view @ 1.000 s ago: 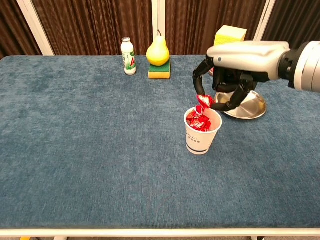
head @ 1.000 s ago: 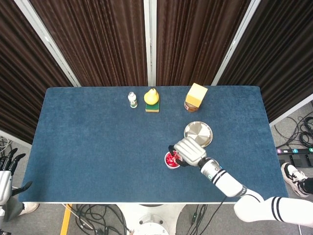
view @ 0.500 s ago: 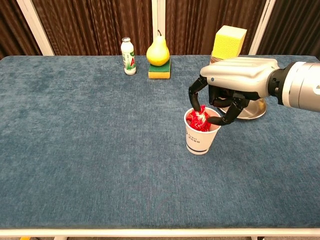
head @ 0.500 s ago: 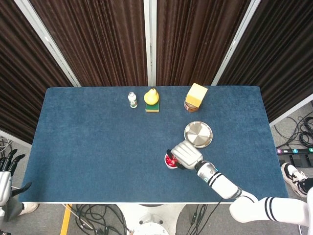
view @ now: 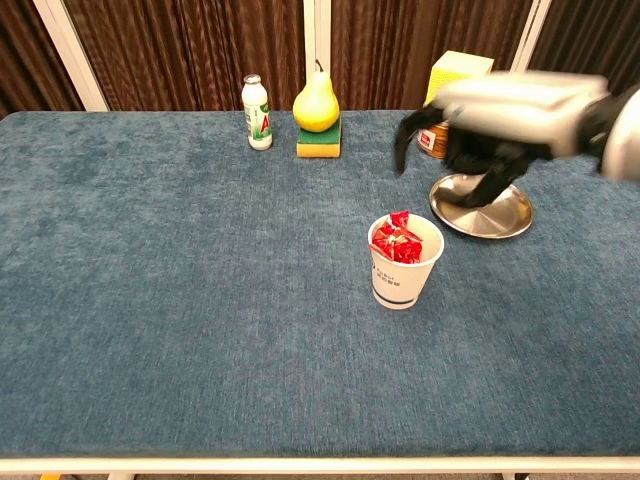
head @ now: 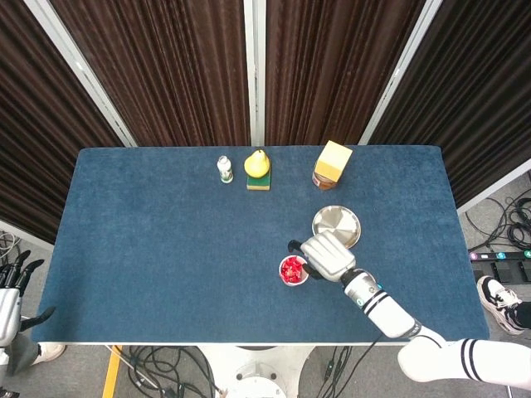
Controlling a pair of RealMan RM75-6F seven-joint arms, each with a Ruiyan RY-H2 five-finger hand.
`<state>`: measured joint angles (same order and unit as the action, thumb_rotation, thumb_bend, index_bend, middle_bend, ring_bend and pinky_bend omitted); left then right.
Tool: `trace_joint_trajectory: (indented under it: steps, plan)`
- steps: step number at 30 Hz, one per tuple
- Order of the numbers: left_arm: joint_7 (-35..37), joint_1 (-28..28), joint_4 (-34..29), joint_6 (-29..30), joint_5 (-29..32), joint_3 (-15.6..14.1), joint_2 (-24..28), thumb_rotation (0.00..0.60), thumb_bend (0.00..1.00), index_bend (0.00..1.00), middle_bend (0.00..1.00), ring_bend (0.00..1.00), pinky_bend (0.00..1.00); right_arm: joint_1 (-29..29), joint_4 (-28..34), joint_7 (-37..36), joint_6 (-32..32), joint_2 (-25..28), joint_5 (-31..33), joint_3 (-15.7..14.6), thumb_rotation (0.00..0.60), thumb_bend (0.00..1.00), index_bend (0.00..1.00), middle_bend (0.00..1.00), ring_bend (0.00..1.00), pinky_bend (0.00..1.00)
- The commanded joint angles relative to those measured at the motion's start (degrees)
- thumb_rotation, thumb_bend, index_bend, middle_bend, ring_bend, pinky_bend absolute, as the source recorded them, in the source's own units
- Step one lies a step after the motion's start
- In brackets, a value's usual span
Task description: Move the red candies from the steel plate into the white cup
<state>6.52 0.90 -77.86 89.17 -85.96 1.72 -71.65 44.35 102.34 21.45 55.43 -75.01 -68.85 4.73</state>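
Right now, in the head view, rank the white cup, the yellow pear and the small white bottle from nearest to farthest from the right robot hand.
1. White cup, full of red candies, just to the left of the right robot hand.
2. Yellow pear, on a green sponge at the table's far edge.
3. Small white bottle, left of the pear, farthest away.
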Motion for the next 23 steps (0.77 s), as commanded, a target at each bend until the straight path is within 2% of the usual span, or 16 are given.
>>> trace_joint_trajectory:
  steps: [1,3,5,7,10,12,14,19,23]
  plan:
    - [0.0,-0.1,-0.1,0.1,0.0,0.1,0.0,0.600,0.10,0.23,0.16,0.18,0.16,-6.0,1.6,-3.1,8.1,5.0,-1.9,-0.3,0.600,0.34,0.35,0.85,0.85,1.00]
    - [-0.1,-0.3,-0.3,-0.2,0.0,0.2,0.0,0.600,0.10,0.23,0.16,0.18,0.16,-9.7,1.3,-5.2,12.4,6.9,-2.9,-1.2,0.600,0.34,0.35,0.74,0.73,0.97]
    - [-0.3,-0.6,-0.5,-0.4,-0.1,0.3,0.0,0.600,0.10,0.23,0.16,0.18,0.16,-13.4,0.4,-7.6,16.6,8.3,-4.2,-2.4,0.600,0.34,0.33,0.61,0.57,0.83]
    - [-0.4,-0.8,-0.8,-0.5,-0.2,0.4,0.1,0.600,0.10,0.23,0.16,0.18,0.16,-16.3,-0.8,-10.2,19.4,9.3,-6.0,-3.7,0.600,0.35,0.25,0.42,0.35,0.52]
    - [-0.9,-1.2,-1.1,-0.8,-0.1,0.5,0.2,0.600,0.10,0.23,0.16,0.18,0.16,-20.8,-3.4,-14.3,23.2,10.3,-9.0,-6.1,0.600,0.36,0.10,0.20,0.07,0.21]
    - [-1.2,-1.4,-1.4,-1.1,0.1,0.7,0.2,0.600,0.09,0.23,0.16,0.18,0.16,-23.4,-4.8,-17.3,25.1,10.7,-11.5,-7.9,0.600,0.36,0.03,0.09,0.01,0.08]
    - [-1.8,-1.5,-1.8,-1.1,0.1,0.7,0.2,0.600,0.10,0.23,0.16,0.18,0.16,-25.8,-5.6,-19.5,27.4,10.8,-14.1,-9.4,0.600,0.36,0.00,0.02,0.00,0.01]
    - [-3.0,-1.7,-2.7,-0.5,-0.1,1.0,0.2,0.600,0.09,0.23,0.16,0.18,0.16,-30.6,-5.3,-22.9,32.5,10.6,-18.4,-11.2,0.600,0.36,0.00,0.00,0.00,0.00]
    - [-3.6,-1.9,-3.2,-0.6,-0.3,0.9,0.1,0.600,0.09,0.23,0.16,0.18,0.16,-33.2,-5.6,-22.6,34.4,10.1,-20.1,-11.8,0.600,0.36,0.00,0.00,0.00,0.00]
